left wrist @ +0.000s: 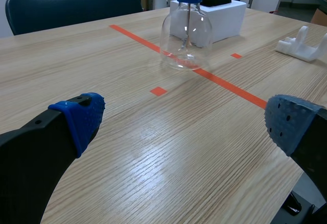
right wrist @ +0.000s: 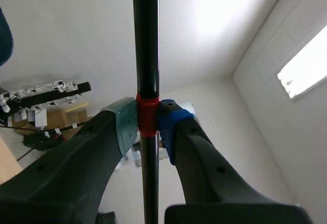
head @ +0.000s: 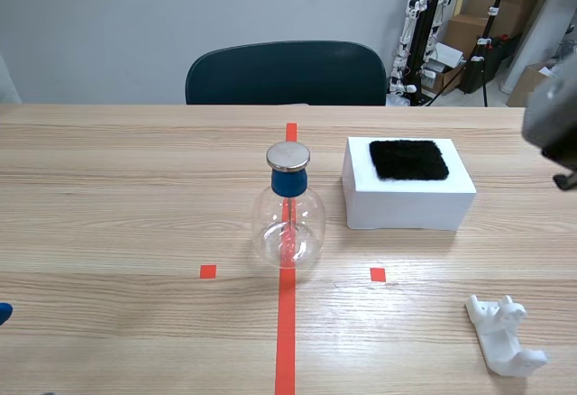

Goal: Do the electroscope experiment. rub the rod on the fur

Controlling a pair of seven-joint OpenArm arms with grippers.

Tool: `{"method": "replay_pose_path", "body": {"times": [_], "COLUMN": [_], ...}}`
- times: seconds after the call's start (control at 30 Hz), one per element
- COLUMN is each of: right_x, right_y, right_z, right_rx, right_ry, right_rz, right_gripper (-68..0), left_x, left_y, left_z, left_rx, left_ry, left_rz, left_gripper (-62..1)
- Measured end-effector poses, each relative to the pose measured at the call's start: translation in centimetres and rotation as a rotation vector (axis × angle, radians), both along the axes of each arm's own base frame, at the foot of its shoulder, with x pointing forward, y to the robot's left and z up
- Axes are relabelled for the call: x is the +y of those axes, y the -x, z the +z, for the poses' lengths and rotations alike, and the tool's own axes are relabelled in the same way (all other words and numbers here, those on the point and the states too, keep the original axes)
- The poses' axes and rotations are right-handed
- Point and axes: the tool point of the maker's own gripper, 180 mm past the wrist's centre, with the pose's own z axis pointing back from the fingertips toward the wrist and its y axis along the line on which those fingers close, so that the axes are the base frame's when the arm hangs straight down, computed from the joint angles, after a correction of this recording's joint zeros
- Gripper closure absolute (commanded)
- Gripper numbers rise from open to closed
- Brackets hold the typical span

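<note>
Currently the right gripper (right wrist: 147,127) is clamped on a thin black rod with a red band (right wrist: 146,40), its grey-green and blue pads pressing the band from either side. The right wrist view looks up at the ceiling, so the rod is held high and roughly level. In the scene view only part of the raised right arm (head: 550,129) shows at the far right edge, and the rod itself cannot be made out there. On the wooden table (head: 108,188) sits a white foam block (head: 407,198) with a patch of black fur (head: 408,159) on its top face, untouched and with nothing near it. Just beside the block, on the red tape line, stands a clear glass electroscope flask with a blue stopper and a flat metal disc on top (head: 288,219). A white plastic stand (head: 505,336) lies empty near the robot's right side. The left gripper (left wrist: 179,127) hangs low over bare table with its blue-padded fingers spread wide apart, holding nothing. Judging by this, the rod is picked up, but lowering it to the fur and rubbing it are not yet done.
</note>
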Motion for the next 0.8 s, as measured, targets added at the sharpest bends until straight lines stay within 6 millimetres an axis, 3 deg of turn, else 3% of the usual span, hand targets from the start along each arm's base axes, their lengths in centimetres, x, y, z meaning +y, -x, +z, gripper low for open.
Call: {"method": "replay_pose_path", "body": {"times": [0.17,0.43,0.8], "right_x": [-2.1,-6.8,-12.0], "right_y": [-3.8,-8.4,-12.0], "right_z": [-3.4,-6.8,-12.7], "right_rx": [0.131,0.186,0.294], "right_ry": [0.214,0.346,0.530], "right_rz": [0.020,-0.114,-0.278], "right_gripper": [0.0,0.0,0.0], "left_x": [0.0,0.0,0.0], "left_y": [0.0,0.0,0.0], "left_z": [0.0,0.0,0.0], "left_rx": [0.000,0.000,0.000], "left_ry": [0.000,0.000,0.000], "left_rz": [0.000,0.000,0.000], "left_gripper": [-62.3,-62.3,-62.3]}}
